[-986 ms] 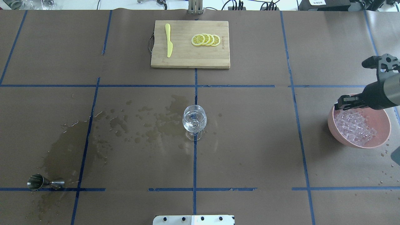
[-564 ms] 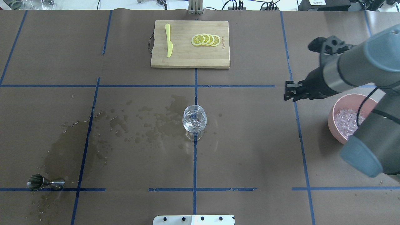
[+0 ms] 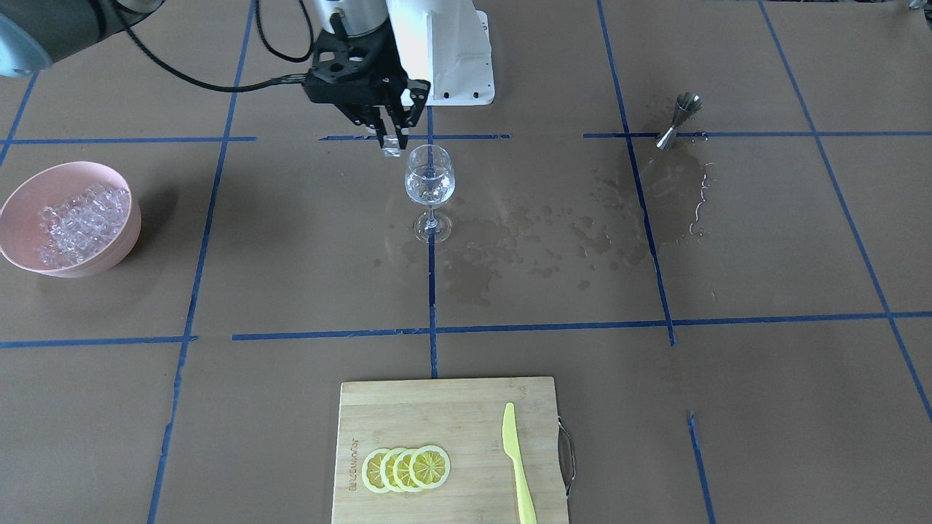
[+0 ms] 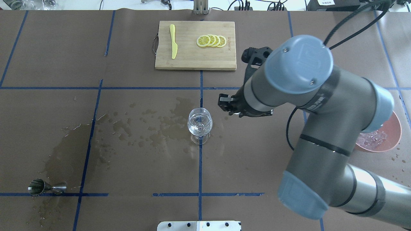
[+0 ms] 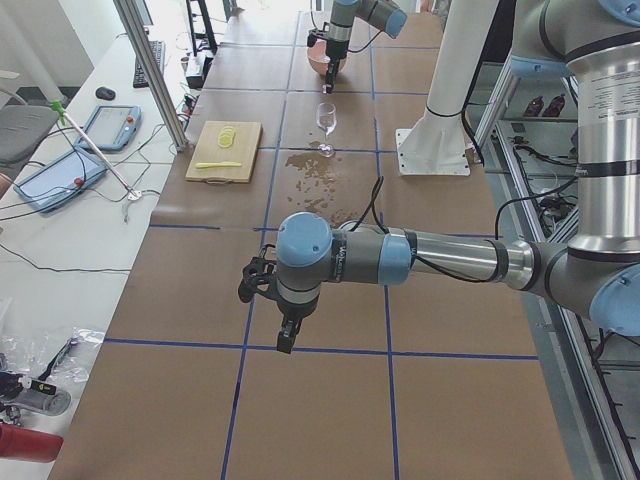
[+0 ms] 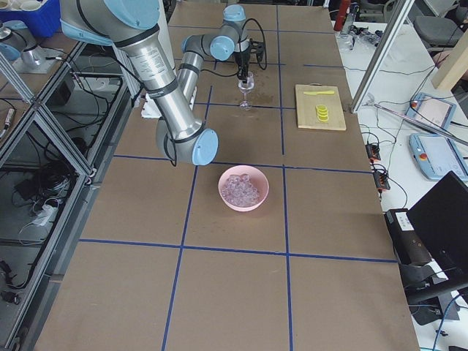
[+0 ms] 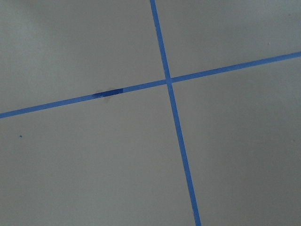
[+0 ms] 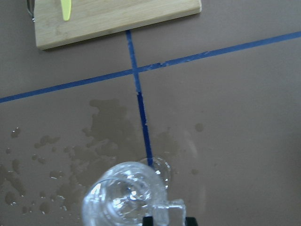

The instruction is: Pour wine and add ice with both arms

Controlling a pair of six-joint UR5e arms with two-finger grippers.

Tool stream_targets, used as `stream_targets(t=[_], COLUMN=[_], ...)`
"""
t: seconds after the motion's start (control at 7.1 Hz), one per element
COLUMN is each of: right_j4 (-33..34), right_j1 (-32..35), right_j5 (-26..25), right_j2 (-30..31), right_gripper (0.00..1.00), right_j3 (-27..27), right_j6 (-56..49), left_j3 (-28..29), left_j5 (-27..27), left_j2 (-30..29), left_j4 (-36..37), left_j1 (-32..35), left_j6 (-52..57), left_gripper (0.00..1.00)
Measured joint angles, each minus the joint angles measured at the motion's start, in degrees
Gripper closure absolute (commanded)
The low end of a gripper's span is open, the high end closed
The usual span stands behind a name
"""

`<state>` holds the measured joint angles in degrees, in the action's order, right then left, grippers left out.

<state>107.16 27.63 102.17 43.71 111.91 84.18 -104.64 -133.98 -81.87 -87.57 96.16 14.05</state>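
Observation:
A clear wine glass (image 4: 199,123) stands mid-table and holds a little clear wine (image 3: 428,191) with ice in it. My right gripper (image 3: 392,145) is shut on a clear ice cube (image 3: 393,151) just beside and slightly above the glass rim, on the robot's right of it. In the right wrist view the cube (image 8: 169,207) sits between the fingertips, right next to the glass (image 8: 124,202). A pink bowl (image 3: 14,251) holds several ice cubes (image 3: 76,218). My left gripper (image 5: 284,340) hangs far off over bare table; I cannot tell whether it is open or shut.
A wooden cutting board (image 4: 195,61) with lemon slices (image 4: 212,40) and a yellow knife (image 4: 173,41) lies at the far side. A steel jigger (image 4: 45,187) lies on its side at the near left. Dark wet stains (image 4: 154,128) spread left of the glass.
My right arm has swung left from over the pink bowl to beside the wine glass, carrying the ice cube. Glass, jigger and board have not moved.

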Motion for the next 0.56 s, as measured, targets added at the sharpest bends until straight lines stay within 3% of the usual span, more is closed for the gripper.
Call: stream_targets(t=[0.14,0.28,0.42,0.56], right_j4=[0.3,0.1,-0.4,-0.7], right_j1=[-0.7,-0.9,-1.0,-1.3], right_j5=[-0.5,-0.7,-0.8,-1.4], right_j2=[-2.4,-3.3,-3.5,-3.4], right_gripper=[1.00,0.21,0.00,0.00], right_j3=[-2.2,-3.2,-3.9,-4.5], right_j6=[0.9,1.2,1.2,1.0], left_j3=[0.1,0.1,0.1,0.1], left_j5=[-0.6,-1.4,-1.9,-2.0], left_j2=[0.3,0.6,0.8,0.8], left_j4=[-0.1,-0.2,-0.2,-0.2], left_j1=[0.0,0.0,0.0,0.0], left_j6=[0.0,0.0,0.0,0.0], left_gripper=[0.00,0.00,0.00,0.00])
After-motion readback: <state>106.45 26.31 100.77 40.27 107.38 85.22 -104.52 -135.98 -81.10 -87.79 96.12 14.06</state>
